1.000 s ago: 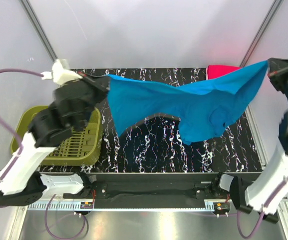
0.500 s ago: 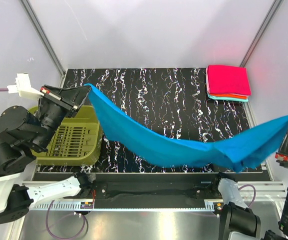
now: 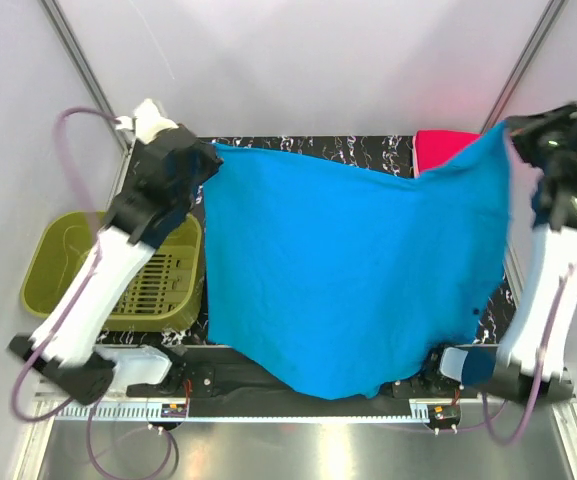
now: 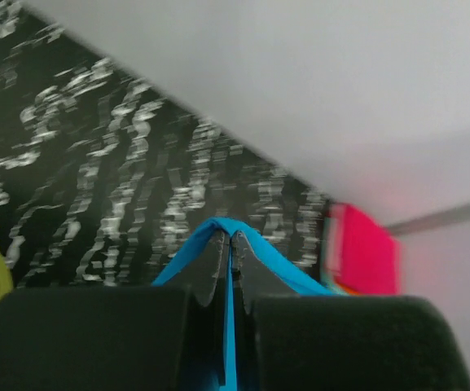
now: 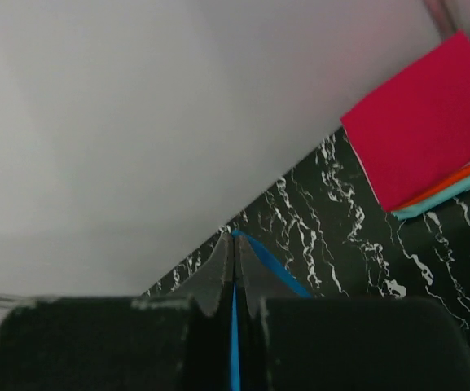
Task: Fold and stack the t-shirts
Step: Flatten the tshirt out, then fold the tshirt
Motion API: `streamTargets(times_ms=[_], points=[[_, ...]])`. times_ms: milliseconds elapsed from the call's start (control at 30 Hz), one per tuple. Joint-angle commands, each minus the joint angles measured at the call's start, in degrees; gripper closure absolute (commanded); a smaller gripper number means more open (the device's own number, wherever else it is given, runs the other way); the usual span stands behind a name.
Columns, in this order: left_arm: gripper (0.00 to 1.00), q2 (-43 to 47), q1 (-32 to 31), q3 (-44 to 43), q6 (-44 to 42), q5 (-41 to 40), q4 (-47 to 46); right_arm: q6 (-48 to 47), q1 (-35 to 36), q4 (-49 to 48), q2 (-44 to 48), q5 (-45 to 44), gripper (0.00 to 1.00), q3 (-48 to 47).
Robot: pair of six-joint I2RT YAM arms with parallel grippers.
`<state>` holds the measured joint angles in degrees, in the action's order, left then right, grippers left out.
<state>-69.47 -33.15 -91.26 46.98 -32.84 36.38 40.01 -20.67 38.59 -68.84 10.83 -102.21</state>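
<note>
**Top view.** The blue t-shirt hangs as one broad sheet between both arms. Its held upper edge runs left to right, level with the folded stack at the far right corner of the table. The left gripper is pinched shut on the corner well to the left of the stack. The right gripper is pinched shut on the other corner, just to the right of the stack. The cloth's right upper part covers much of the stack from this camera. The hem falls away from the stack toward the arm bases. The basket sits farthest from the stack, behind the left arm.

**Left wrist.** The left gripper has its jaws closed flat on a thin fold of the blue t-shirt, which loops over the tips. The folded stack lies off to the right.

**Right wrist.** The right gripper is likewise clamped on a blue t-shirt edge. The folded stack is to the right, pink over orange and teal layers.

The right arm is the nearer one to the stack. Laying the sheet flat likely depends on setting that long edge down left of the stack, not over it.
</note>
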Motion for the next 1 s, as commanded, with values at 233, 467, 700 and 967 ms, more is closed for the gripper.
streamTargets(times_ms=[233, 467, 700, 967], points=[[1.0, -22.8, 17.9, 3.2, -0.6, 19.8, -12.7, -5.6, 11.2, -24.9, -27.3, 10.3, 1.0, 7.6], [1.0, -33.1, 21.0, -2.1, -2.6, 22.3, -13.3, -5.6, 13.6, -30.1, -41.8, 12.5, 1.0, 4.0], [1.0, -41.8, 24.1, -8.8, -5.3, 27.5, -13.5, -3.9, 13.8, -31.7, -50.7, 14.1, 1.0, -3.3], [1.0, -42.3, 26.3, -7.9, -10.0, 32.5, -12.9, -2.1, 13.8, -27.0, -41.8, 4.0, 1.0, 6.7]])
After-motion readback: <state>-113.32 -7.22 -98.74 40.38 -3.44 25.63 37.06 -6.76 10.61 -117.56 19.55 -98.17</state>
